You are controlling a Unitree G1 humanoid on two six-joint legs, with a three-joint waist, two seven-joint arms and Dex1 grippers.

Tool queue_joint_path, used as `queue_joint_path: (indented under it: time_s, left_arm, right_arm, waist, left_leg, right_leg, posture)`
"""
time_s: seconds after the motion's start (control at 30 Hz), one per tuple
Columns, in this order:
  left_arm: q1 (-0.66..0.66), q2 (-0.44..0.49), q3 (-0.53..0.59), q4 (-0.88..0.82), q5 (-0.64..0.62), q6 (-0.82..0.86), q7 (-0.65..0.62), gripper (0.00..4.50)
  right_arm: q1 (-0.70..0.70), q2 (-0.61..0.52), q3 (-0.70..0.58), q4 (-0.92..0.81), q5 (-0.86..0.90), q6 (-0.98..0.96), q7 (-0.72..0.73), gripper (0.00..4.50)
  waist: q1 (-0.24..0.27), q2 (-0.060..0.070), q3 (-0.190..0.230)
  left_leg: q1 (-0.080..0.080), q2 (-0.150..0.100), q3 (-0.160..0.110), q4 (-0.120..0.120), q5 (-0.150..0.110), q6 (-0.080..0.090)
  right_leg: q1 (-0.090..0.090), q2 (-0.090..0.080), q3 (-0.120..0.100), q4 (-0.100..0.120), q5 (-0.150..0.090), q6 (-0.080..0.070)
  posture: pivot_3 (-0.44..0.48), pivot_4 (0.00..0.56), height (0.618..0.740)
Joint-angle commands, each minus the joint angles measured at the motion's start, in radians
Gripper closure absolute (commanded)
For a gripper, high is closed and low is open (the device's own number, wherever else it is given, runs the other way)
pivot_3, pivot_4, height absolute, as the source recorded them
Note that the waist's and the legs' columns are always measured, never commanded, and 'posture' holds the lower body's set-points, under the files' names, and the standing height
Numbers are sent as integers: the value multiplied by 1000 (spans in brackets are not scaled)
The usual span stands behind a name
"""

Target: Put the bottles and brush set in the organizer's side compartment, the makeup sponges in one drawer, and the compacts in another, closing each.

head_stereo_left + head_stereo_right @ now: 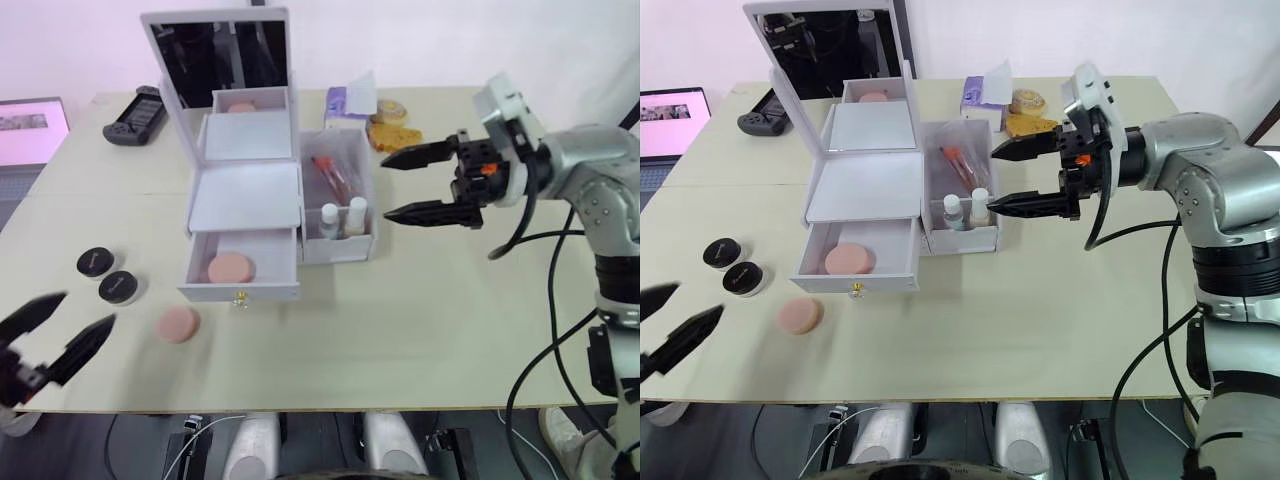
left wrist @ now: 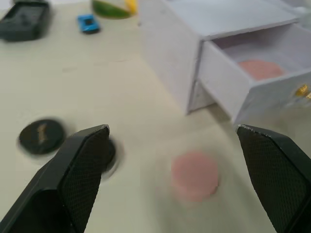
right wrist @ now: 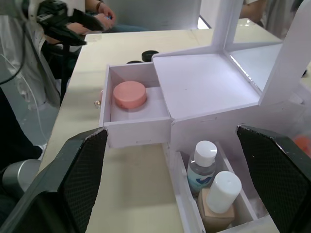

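— Down by the near left corner of the worktop (image 1: 400,330), what is the left tool (image 1: 58,335) doing?

— It hangs low with its two black fingers spread wide apart. It holds nothing. I think it is open like that so it can go around the loose pink sponge (image 1: 177,323), which lies on the worktop just beyond it.

— Where should that sponge go?

— Into the top drawer (image 1: 240,270) of the white organizer (image 1: 245,190). That drawer is pulled out, and one pink sponge (image 1: 231,267) already sits inside it. I guess it is left open so the second one can join.

— And the two black compacts (image 1: 107,275)?

— They sit side by side on the worktop, left of the drawer. They need another drawer, so they wait.

— What about the right tool (image 1: 405,185)?

— It is held up, its arm bent, beside the side compartment (image 1: 340,190). Its fingers are wide open and empty too, pointing at the organizer.

— What is in that compartment?

— Two bottles (image 3: 211,174) stand at the front, and the brush set (image 1: 328,175) leans behind them. That part looks done.
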Motion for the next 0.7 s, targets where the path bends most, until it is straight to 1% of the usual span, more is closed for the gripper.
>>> queue_joint_path:
  time_s: [0.03, 0.17, 0.23, 0.27, 0.4, 0.57, 0.7]
  left_arm:
    - [78, -85, 26, 6, 41, -151, -23, 110]
    - [143, -168, 3, 54, 59, -262, -35, 110]
    - [169, -210, 11, 136, 70, -325, -37, 110]
    - [180, -216, 9, 164, 79, -355, -45, 110]
    - [184, -195, -23, 206, 82, -405, -44, 110]
    - [172, -151, -98, 225, 114, -438, -41, 110]
    - [178, -137, -130, 228, 121, -452, -32, 110]
  right_arm:
    - [-40, 11, 5, 39, -33, -45, 30, 0]
    - [-40, 9, 3, 73, -52, -56, 59, 0]
    - [-1, -36, -11, 87, -77, -79, 82, 0]
    - [17, -56, -20, 92, -84, -85, 89, 0]
    - [82, -121, -48, 83, -78, -79, 115, 0]
    - [119, -128, -83, 35, -40, -58, 124, 0]
    - [128, -129, -97, 2, -9, -34, 142, 0]
  waist:
    - [1, 0, 0]
    - [1, 0, 0]
    - [-1, 0, 0]
    - [0, -1, 0]
    - [3, -3, 0]
    - [-7, -2, 0]
    - [-7, -2, 0]
  left_leg:
    - [0, 0, 0, 0, 0, 0]
    - [0, 0, 0, 0, 0, 0]
    - [0, 0, 0, 0, 0, 0]
    - [-1, 0, 0, 0, 0, 0]
    - [-1, 0, 0, 0, 0, 0]
    - [-1, 0, 0, 0, 0, 0]
    - [-1, 0, 0, -1, 0, 0]
  right_leg:
    - [0, 0, 0, 0, 0, 0]
    - [0, 0, 0, 1, 0, 0]
    - [-1, 0, 0, 0, 0, 0]
    - [-1, 0, 0, 0, 0, 0]
    - [-2, 0, 0, -1, -1, 0]
    - [-3, 0, 0, 1, 0, 0]
    - [-3, 0, 0, 1, 0, 0]
  posture:
    - [0, 150, 740]
    - [0, 150, 740]
    - [0, 150, 740]
    - [0, 150, 740]
    - [0, 150, 740]
    - [0, 150, 740]
    - [0, 150, 740]
